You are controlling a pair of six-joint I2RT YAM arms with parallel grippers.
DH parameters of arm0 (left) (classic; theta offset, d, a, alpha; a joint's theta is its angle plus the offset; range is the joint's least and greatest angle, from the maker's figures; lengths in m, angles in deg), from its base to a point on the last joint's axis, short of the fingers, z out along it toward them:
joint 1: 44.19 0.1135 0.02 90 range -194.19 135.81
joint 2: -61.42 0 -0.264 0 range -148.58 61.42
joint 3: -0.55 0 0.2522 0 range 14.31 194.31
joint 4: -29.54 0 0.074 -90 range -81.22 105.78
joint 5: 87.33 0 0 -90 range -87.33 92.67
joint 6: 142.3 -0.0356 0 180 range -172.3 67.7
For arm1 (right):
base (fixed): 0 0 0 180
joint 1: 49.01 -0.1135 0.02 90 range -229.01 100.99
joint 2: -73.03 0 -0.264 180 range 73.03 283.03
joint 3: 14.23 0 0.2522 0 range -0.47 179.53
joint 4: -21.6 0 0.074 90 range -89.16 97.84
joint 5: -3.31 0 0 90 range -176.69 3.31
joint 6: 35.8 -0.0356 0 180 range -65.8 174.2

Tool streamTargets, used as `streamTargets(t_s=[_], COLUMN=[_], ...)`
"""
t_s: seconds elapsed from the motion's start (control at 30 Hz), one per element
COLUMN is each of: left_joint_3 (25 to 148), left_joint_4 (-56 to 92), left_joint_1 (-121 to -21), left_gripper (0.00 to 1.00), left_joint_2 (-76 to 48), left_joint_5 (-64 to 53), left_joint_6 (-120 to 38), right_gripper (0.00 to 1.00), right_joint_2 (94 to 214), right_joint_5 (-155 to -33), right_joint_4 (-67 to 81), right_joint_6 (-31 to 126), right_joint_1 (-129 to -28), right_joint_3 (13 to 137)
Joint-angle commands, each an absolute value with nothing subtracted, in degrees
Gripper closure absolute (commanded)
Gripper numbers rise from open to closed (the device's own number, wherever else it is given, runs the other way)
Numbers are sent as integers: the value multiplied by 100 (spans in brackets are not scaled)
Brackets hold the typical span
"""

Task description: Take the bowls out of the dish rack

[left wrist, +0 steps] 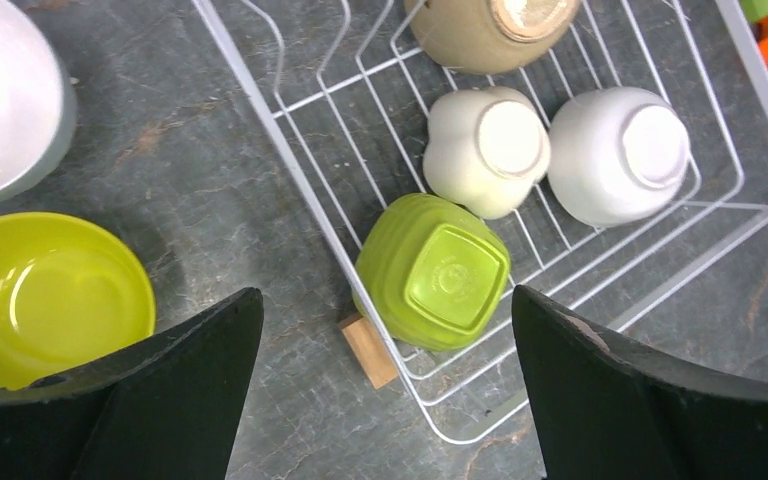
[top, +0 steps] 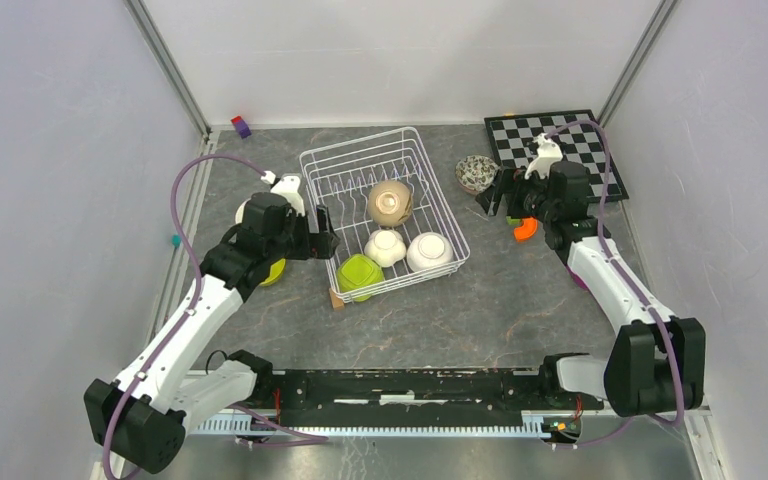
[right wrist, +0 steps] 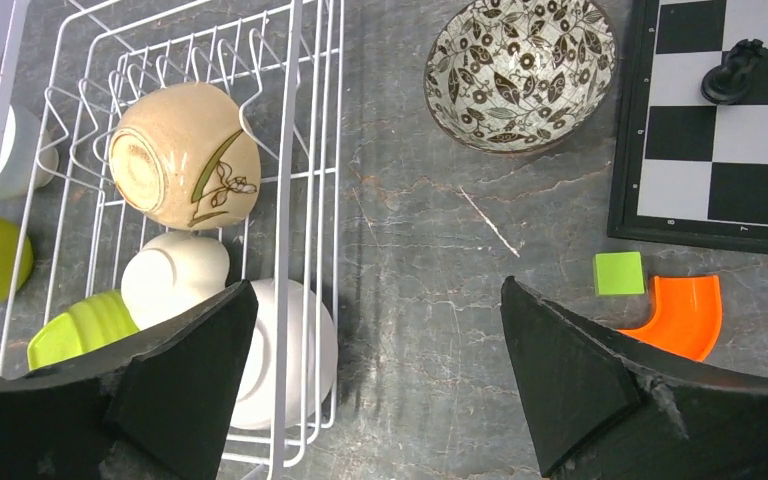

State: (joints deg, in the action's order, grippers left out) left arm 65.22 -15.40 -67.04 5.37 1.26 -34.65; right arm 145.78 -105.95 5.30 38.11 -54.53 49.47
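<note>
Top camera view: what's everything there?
dish rack: 1, white wire, mid-table
tan bowl: 1, flower-painted tan, in rack
white bowls: 2, white, in rack
square green bowl: 1, lime, rack's near-left corner
round green bowl: 1, lime, left of rack
pale bowl: 1, white, beside round green bowl
patterned bowl: 1, brown-and-white, right of rack
chessboard: 1, black-and-white, far right
chess piece: 1, black, on chessboard
orange curve, green block: 1 each, near chessboard
wooden block: 1, tan, rack's near-left corner
left gripper, right gripper: 2, black, open, either side of rack

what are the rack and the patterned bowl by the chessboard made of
Dish rack: thin wire, probably metal with a white coating. Patterned bowl: likely glazed ceramic, given its glossy printed leaf design; hard plastic is possible.
</note>
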Motion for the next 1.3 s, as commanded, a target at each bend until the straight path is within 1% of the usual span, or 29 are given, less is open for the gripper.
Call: streamTargets(t_s=[0.0,0.27,0.4,0.53,0.63,0.83,0.93,1.0,1.27], left_joint_3=[6635,6529,6704,6974,7213,7629,7646,7615,7198], left_joint_4=[-1542,-1537,-1589,-1627,-1632,-1642,-1572,-1575,-1428], left_joint_1=[-6686,-6686,-6686,-6696,-6692,-6693,-6694,-6695,-6693], left_gripper=[0,0,0,0,0,0,0,0,11], left_joint_2=[546,610,420,181,6,-229,-299,-380,-512], left_joint_5=[622,293,-228,-413,-420,-224,-74,-66,-259], left_joint_6=[-3813,-3886,-3641,-3517,-3490,-3473,-3488,-3524,-3622], right_gripper=[2,2,2,2,2,2,2,2,2], right_joint_2=[14330,14415,14369,14414,14600,14994,15279,15461,16259], right_joint_5=[-10456,-10099,-9810,-9287,-8858,-8544,-8651,-8938,-9414], right_joint_4=[669,-56,-119,-188,-436,-487,-419,-332,-182], right_joint_6=[3546,3852,3948,4142,4399,4625,4617,4633,4990], right_joint_1=[-5439,-5639,-5919,-6500,-6979,-7608,-7744,-7777,-7793], right_joint_3=[4962,5420,5540,5689,6019,6400,6594,6712,7409])
